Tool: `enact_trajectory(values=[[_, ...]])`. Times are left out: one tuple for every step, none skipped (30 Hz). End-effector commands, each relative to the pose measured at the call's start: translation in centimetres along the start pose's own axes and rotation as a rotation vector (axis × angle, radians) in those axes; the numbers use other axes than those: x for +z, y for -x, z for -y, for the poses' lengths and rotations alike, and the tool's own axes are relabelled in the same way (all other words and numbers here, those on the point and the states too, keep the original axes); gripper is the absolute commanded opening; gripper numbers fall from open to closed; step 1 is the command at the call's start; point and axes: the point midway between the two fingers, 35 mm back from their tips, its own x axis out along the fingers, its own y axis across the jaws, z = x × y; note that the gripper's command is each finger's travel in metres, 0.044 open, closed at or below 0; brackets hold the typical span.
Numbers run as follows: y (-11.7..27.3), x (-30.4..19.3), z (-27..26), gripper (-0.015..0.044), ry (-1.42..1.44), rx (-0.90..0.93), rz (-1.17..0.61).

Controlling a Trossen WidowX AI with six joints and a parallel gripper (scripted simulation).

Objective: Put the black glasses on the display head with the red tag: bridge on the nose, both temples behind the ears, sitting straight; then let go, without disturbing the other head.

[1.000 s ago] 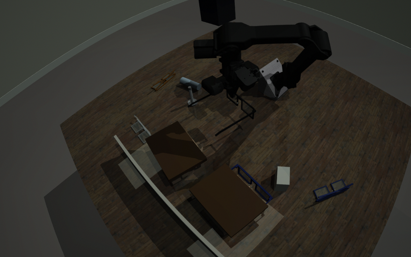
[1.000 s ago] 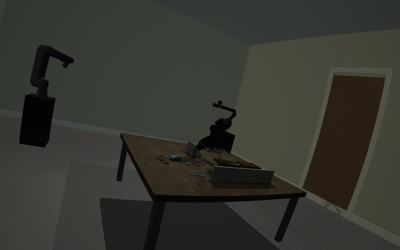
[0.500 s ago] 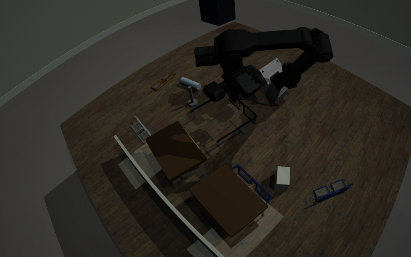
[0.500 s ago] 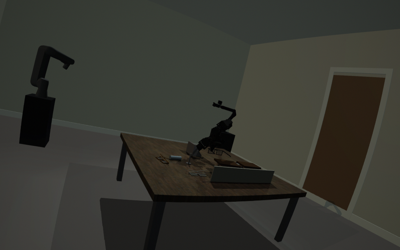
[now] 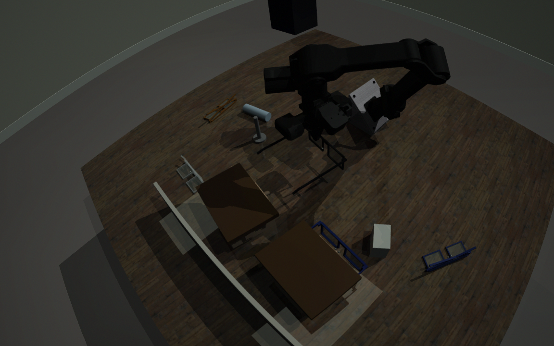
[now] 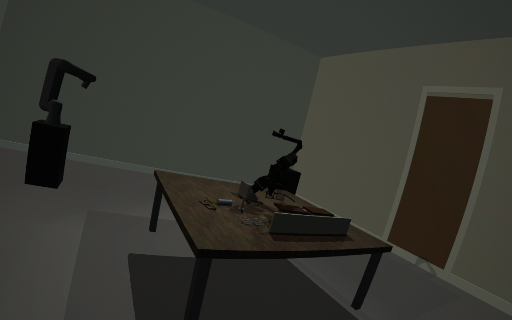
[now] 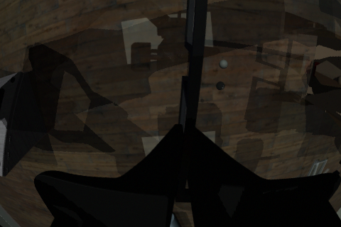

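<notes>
My gripper (image 5: 314, 136) (image 7: 182, 131) is shut on the black glasses (image 5: 344, 161) (image 7: 197, 78) near their bridge. It holds them above the table, temples open and pointing toward the two brown boards. The display heads are mostly hidden under the near board (image 5: 238, 202) and the larger board (image 5: 309, 266) in the top view. Blue glasses (image 5: 362, 267) sit at the larger board's edge. A small red mark (image 7: 315, 64) shows beside a pale shape at the right of the wrist view. The black glasses are apart from both boards.
A long pale panel (image 5: 227, 274) (image 6: 309, 225) stands behind the boards. Around are a wedge block (image 5: 365, 94), a small stand (image 5: 259, 137), a pale cylinder (image 5: 256, 112) (image 6: 224, 202), orange glasses (image 5: 220, 109), white glasses (image 5: 193, 168), a white box (image 5: 381, 236) and more blue glasses (image 5: 446, 261).
</notes>
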Motion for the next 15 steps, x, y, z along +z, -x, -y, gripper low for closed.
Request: enact_trajectory(values=[[-0.6, 0.0, -0.1, 0.0, -0.01, 0.001, 0.01], [-0.6, 0.0, -0.1, 0.0, -0.009, 0.001, 0.01], [-0.7, 0.0, -0.1, 0.0, -0.009, 0.001, 0.01], [-0.8, 0.0, -0.1, 0.0, -0.009, 0.001, 0.01], [-0.9, 0.0, -0.1, 0.0, -0.009, 0.001, 0.01], [-1.0, 0.0, -0.1, 0.0, -0.009, 0.001, 0.01], [-1.0, 0.0, -0.1, 0.0, -0.009, 0.001, 0.01], [-1.1, 0.0, -0.1, 0.0, -0.009, 0.001, 0.01], [-1.2, 0.0, -0.1, 0.0, -0.009, 0.001, 0.01], [-1.3, 0.0, -0.1, 0.0, -0.009, 0.001, 0.01], [-1.3, 0.0, -0.1, 0.0, -0.009, 0.001, 0.01], [-1.4, 0.0, -0.1, 0.0, -0.009, 0.001, 0.01], [-1.5, 0.0, -0.1, 0.0, -0.009, 0.001, 0.01], [-1.6, 0.0, -0.1, 0.0, -0.009, 0.001, 0.01], [-1.7, 0.0, -0.1, 0.0, -0.009, 0.001, 0.01]])
